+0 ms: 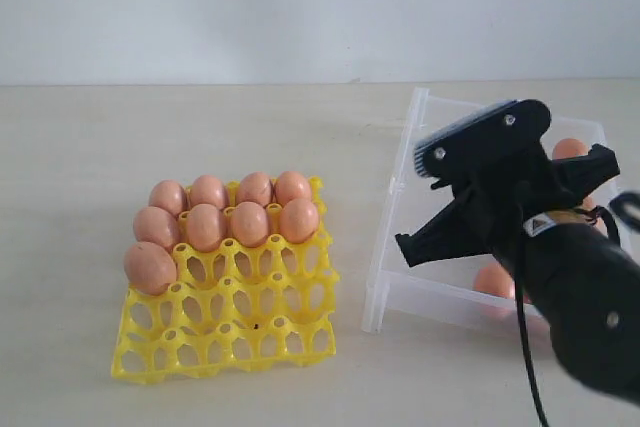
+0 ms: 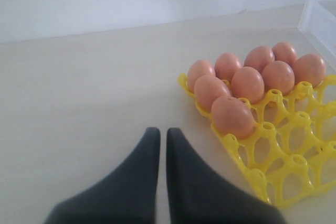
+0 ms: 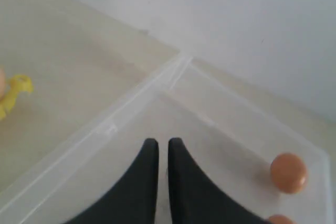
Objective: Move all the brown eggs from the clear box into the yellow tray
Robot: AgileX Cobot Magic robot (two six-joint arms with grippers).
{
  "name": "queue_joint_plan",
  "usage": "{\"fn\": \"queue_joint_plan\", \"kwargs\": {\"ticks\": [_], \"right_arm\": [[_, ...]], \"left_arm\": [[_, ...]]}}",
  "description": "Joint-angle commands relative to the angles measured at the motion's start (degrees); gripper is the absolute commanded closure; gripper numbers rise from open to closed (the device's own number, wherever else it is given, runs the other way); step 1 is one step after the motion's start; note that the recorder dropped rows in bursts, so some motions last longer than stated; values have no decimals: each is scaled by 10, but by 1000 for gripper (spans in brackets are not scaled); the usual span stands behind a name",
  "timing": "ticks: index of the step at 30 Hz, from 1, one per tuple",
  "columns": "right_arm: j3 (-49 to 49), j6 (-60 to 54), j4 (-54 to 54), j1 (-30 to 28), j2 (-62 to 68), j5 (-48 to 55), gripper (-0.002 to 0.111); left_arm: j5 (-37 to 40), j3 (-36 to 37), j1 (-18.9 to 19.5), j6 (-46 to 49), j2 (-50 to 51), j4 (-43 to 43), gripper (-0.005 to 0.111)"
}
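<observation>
Nine eggs (image 1: 204,227) sit in the yellow tray (image 1: 232,345) already: back 2 rows full, plus 1 at the left end of row 3. The other cups are empty. At least 2 eggs are left in the clear box (image 1: 396,202). One egg (image 3: 288,172) lies close to a wall, and another just peeks in at the edge of the R wrist view. The R arm hides part of the box, so can't tell if there are more.

R gripper (image 3: 163,143) hangs over the box, jaws pressed together w/ nothing in them, well apart from any egg. L gripper (image 2: 161,131) is well away from the tray, jaws pressed together & empty too.

Eggs look light, hard & smooth, so prob. slippery, & they'd roll easy on the flat box floor. The shell will likely crack if squeezed hard or dropped. Best bet: open the jaws wide first, come down over the egg, then pinch it across the fat middle, one finger each side, soft squeeze only. A grip near the pointy end may let it pop out. The egg by the wall looks tricky, w/ little room for a finger btw egg & wall.
</observation>
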Motion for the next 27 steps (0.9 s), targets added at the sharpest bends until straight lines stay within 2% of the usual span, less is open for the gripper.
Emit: {"fn": "queue_joint_plan", "kwargs": {"ticks": [1,4,7,9,12,14,16,18,21,24,25,27], "right_arm": [[-60,-137,134,-117,-39,258,108],[-103,-335,322,-206,-44,405,108],[-126,-482,439,-252,-44,405,108],[-134,-499,439,-264,-44,342,107],[-139,-500,439,-265,-44,288,96],[-133,-504,439,-265,-44,300,89],[-132,-533,439,-265,-44,345,87],[-134,-533,423,-265,-42,383,90],[-145,-494,347,-265,-42,440,108],[-161,-487,333,-265,-43,468,108],[-161,-518,317,-265,-43,472,108],[-165,-538,310,-265,-42,430,109]], "left_arm": [[-2,1,-3,-4,-2,1,103],[-2,1,-3,-4,-2,1,103],[-2,1,-3,-4,-2,1,103],[-2,1,-3,-4,-2,1,103],[-2,1,-3,-4,-2,1,103],[-2,1,-3,-4,-2,1,103],[-2,1,-3,-4,-2,1,103],[-2,1,-3,-4,-2,1,103],[-2,1,-3,-4,-2,1,103],[-2,1,-3,-4,-2,1,103],[-2,1,-3,-4,-2,1,103],[-2,1,-3,-4,-2,1,103]]}}
